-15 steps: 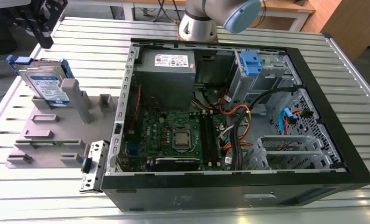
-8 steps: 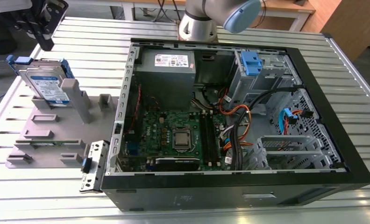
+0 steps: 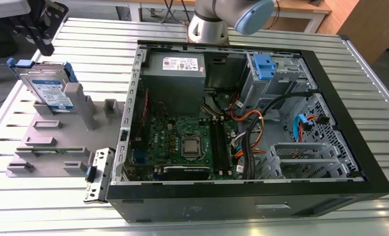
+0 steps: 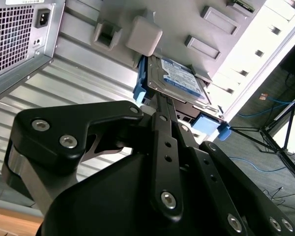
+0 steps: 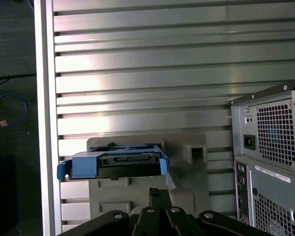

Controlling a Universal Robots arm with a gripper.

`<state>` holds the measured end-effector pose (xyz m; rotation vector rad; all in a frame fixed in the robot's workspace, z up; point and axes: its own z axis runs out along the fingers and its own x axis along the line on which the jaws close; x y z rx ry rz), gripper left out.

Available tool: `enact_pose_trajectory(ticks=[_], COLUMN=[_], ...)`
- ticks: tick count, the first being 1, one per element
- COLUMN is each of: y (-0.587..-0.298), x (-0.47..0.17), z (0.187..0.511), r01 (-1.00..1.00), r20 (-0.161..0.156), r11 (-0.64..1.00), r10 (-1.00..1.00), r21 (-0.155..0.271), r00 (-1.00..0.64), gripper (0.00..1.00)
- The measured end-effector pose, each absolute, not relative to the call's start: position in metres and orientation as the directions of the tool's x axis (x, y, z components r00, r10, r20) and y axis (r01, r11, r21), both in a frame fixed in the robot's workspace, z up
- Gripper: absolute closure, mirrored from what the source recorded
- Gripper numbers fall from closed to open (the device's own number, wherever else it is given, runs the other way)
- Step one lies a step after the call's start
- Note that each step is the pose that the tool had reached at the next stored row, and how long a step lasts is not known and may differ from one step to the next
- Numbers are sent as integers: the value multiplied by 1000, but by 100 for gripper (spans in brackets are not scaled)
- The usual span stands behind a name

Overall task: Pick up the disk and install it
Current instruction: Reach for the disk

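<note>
Exterior view: the open computer case (image 3: 247,196) lies on its side on the slatted metal counter (image 3: 83,29), and it serves as the landmark here. The disk (image 3: 47,91) is outside the case, off to the exterior view's left of it. It stands nearly on edge in a grey holder block (image 3: 50,142), its label facing the exterior camera and its blue rails around it.

The end effector (image 3: 47,50) hangs above the disk's upper edge, on the same side of the case, and looks just clear of the disk. In the first wrist view the end effector (image 5: 156,191) appears clenched, its two tips side by side with nothing between them, and the disk (image 5: 118,164) sits beyond them in the holder. In the second wrist view the end effector (image 4: 160,97) points at the near edge of the disk (image 4: 179,78); I cannot tell whether it touches.

As I judge it, the task is at its very start. The disk is neither gripped nor lifted. Inside the case, the metal drive cage (image 3: 283,73) with the blue latch at the far corner has not received it, so both pick-up and installation are left to do.
</note>
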<state>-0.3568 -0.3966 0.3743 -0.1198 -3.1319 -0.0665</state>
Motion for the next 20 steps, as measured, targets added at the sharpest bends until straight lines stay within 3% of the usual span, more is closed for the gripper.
enact_pose_trajectory(ticks=[20], y=[-389], x=[-382], z=[357], r01=[76], r20=[8], r11=[996], r10=[76], r21=[42], r00=[-997], gripper=[89])
